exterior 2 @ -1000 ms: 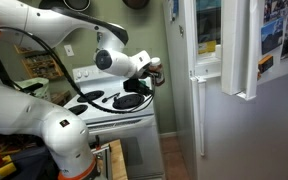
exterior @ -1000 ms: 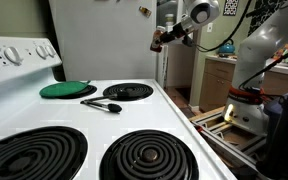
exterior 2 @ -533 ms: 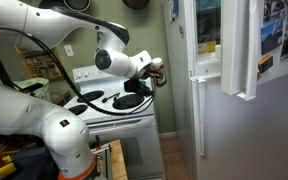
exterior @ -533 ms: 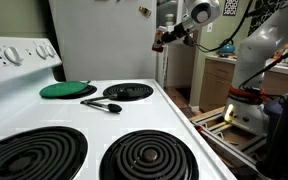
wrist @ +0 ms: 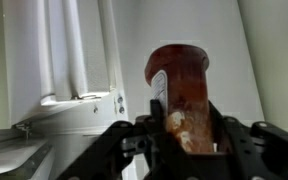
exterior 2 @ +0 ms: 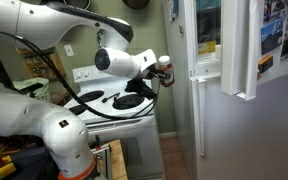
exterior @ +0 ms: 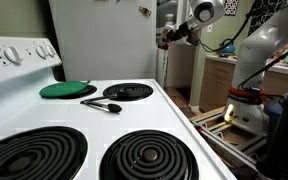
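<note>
Over the last second your gripper [exterior: 168,35] has drifted a little up and sideways, beyond the far edge of the stove [exterior: 189,125] and nearer the tall white fridge [exterior 2: 224,120]. In an exterior view it now hangs just beside the edge of the fridge door, where there was a clearer gap before. The fingers [wrist: 147,138] have not altered: they pinch the jar [wrist: 179,75], 1 on each side of its body. The wrist view shows the jar upright, with dark red contents and a pale label strip, its base showing beyond the jaws. The jar is therefore off every surface, carried in the air beside the fridge, with a white door handle [wrist: 79,55] to its side in the wrist view. Judging by this, your grip is holding steady through the carry, and the shift is small and slow. On the stove, the green round pad [exterior: 67,89] and the black tongs [exterior: 102,105] lie well apart from the gripper.
</note>
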Robot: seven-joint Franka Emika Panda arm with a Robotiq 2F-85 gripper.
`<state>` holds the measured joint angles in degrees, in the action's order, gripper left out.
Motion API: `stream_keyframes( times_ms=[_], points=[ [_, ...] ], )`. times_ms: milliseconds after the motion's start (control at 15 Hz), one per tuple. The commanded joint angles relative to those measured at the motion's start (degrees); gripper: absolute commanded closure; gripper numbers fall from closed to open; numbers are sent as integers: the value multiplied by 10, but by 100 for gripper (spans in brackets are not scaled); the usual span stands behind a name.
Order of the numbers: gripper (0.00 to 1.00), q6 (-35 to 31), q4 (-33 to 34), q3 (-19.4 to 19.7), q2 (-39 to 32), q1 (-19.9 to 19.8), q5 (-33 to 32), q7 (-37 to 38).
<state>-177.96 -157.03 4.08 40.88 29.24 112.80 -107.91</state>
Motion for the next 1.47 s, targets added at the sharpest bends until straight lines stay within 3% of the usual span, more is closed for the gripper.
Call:
stream_keyframes(
  times_ms=[0,667,733,800,867,1000,1200,1267,1400],
  points=[
    [81,-14,-5,29,42,3,-22,12],
    [81,-24,61,75,48,-37,-24,6],
    [81,37,43,-1,33,-134,-91,115],
    [81,51,22,-13,45,-145,-111,133],
    [56,11,45,40,46,-79,-66,60],
    [56,35,34,3,42,-124,-92,107],
    [56,38,27,-12,39,-137,-95,117],
    [81,38,26,-12,39,-137,-95,117],
    [81,45,35,0,34,-141,-100,118]
  ],
)
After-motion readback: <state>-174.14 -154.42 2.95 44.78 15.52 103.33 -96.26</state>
